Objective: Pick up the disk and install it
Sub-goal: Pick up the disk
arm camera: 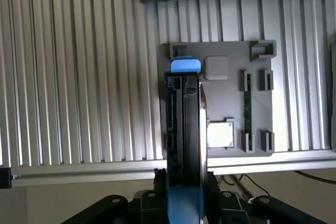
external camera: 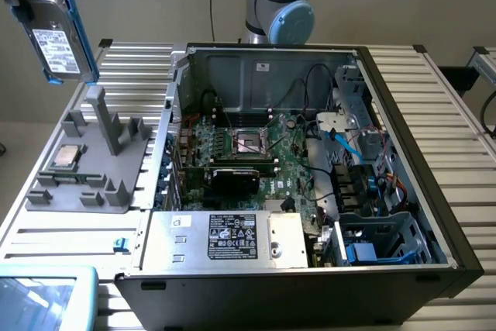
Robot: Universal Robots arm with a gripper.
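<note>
Disk [external camera: 56, 36] upright between gripper [arm camera: 184, 195] fingers, in air above fixture [external camera: 74, 191], apart from it; fixture on table [external camera: 457, 129], just beside case [external camera: 263, 75], on exterior view's left; chip [external camera: 66, 158] on fixture; board [external camera: 256, 145] on case floor; box [external camera: 225, 238] in case at near edge; arm base [external camera: 279, 5] behind case

A ribbed aluminium tabletop [external camera: 457, 153] carries an open black computer case [external camera: 271, 300] lying on its side. Inside it are a green motherboard [external camera: 291, 164] and, toward the foreground, a large silver box [external camera: 225, 238] with a black label. Just beside the case, on the exterior view's left, sits a grey fixture plate [external camera: 77, 191] with upright posts. A small square silver chip [external camera: 65, 158] rests in it.
</note>
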